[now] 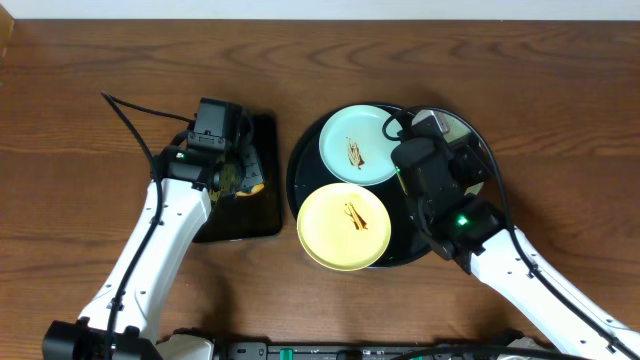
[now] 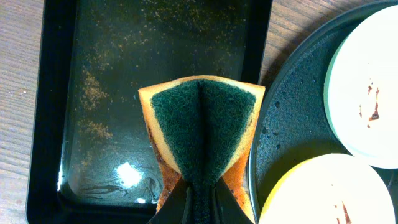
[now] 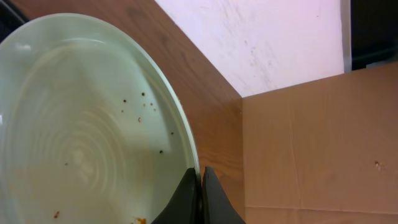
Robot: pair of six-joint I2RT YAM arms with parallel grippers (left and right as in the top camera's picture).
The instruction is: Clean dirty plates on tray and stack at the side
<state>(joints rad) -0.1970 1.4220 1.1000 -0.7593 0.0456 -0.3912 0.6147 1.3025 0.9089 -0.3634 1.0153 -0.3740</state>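
A pale blue-green plate (image 1: pixel 358 145) and a pale yellow plate (image 1: pixel 344 225), both with brown smears, lie on the round black tray (image 1: pixel 300 170). My right gripper (image 3: pixel 200 177) is shut on the rim of a second pale blue-green plate (image 3: pixel 81 124), tilted up and speckled with crumbs; in the overhead view my right arm (image 1: pixel 430 170) mostly hides it over the tray's right side. My left gripper (image 2: pixel 199 208) is shut on a folded orange sponge with a green scrub face (image 2: pixel 202 124), above the right edge of the rectangular black tray (image 2: pixel 99 74).
The rectangular tray (image 1: pixel 240 220) lies left of the round tray and is wet with brown specks. The round tray's rim (image 2: pixel 292 124) nearly touches it. A cardboard box (image 3: pixel 311 143) and a white wall (image 3: pixel 261 37) lie beyond the wooden table (image 1: pixel 100 60).
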